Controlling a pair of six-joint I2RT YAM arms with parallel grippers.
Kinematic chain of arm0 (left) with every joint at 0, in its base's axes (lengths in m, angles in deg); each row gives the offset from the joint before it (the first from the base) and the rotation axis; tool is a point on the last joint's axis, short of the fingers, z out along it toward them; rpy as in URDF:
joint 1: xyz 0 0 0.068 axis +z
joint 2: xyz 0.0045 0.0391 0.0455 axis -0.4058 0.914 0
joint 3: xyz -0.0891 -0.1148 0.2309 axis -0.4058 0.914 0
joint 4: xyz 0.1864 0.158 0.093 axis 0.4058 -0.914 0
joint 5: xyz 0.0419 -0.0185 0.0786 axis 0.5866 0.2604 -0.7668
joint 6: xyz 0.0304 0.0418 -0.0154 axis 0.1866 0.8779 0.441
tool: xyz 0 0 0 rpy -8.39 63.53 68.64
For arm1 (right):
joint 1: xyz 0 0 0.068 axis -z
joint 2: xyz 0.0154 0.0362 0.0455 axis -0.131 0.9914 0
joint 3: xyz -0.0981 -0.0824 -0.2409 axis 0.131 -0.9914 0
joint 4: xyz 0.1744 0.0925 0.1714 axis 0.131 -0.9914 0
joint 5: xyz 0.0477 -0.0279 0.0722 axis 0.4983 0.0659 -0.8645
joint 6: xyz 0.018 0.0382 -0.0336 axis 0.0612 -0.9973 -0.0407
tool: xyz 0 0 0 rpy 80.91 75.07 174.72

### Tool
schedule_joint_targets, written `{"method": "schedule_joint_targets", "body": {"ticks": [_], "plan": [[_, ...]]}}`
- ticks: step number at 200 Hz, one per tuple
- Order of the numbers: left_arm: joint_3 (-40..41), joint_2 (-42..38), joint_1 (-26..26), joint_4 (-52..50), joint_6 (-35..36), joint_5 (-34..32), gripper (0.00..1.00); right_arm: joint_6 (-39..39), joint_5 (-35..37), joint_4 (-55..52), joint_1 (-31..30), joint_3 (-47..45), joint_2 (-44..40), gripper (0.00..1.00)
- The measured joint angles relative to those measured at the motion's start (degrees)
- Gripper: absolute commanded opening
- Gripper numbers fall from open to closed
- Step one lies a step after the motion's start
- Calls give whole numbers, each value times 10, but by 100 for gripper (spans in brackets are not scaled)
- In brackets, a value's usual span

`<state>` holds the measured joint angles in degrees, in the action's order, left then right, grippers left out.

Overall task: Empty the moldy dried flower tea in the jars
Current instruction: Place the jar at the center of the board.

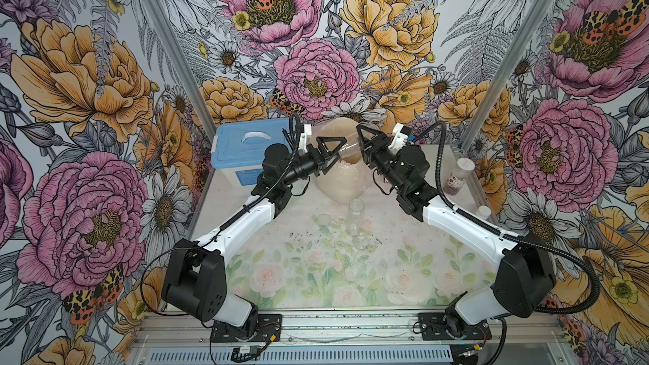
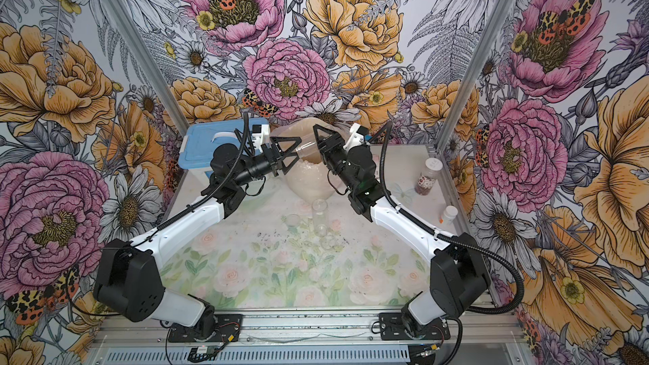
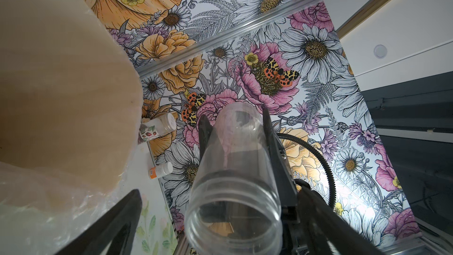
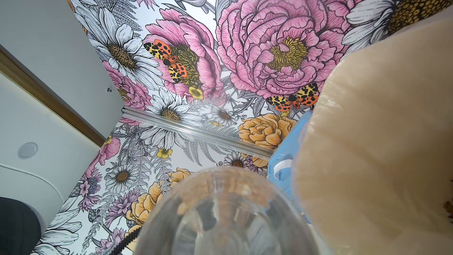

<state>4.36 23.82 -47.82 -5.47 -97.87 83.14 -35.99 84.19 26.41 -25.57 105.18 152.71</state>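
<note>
**Slim jar tipped over the bag, labelled jar not yet emptied**

The right tool (image 1: 361, 147) is clamped on a slim jar (image 3: 232, 168) near its base and holds it on its side above the soft beige bag (image 1: 337, 184) at the middle of the desk's (image 1: 404, 240) far edge. The jar looks empty apart from a pinkish film on its wall. The left tool (image 1: 338, 153) has its jaws spread wide on either side of the jar's mouth, gripping nothing.

A second slim jar (image 1: 355, 207) stands open and clear near the desk's centre, with dark crumbs (image 1: 309, 237) scattered just in front of it. The labelled jar (image 1: 456, 179) stands capped by the right edge, with reddish tea (image 1: 454, 186) in its lower part.

Risks, as I judge them:
- The smooth jar could twist or slip in a grip this close to its base
- The left tool, so close to the mouth, could knock the jar or snag the limp bag and tip it
- Any residue shaken out beyond the bag's opening would add to the crumbs
- The right arm's elbow could brush the labelled jar off the right edge
</note>
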Motion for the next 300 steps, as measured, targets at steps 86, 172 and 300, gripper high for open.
{"method": "schedule_joint_targets", "body": {"ticks": [86,172,300], "plan": [[0,27,0,34,-45,2,75,-14,-2,15,-10,0,21,0],[-2,28,0,33,-45,4,50,-28,-2,22,-12,0,32,3],[-52,-16,7,-142,73,0,40,-14,6,24,-14,-16,15,77]]}}
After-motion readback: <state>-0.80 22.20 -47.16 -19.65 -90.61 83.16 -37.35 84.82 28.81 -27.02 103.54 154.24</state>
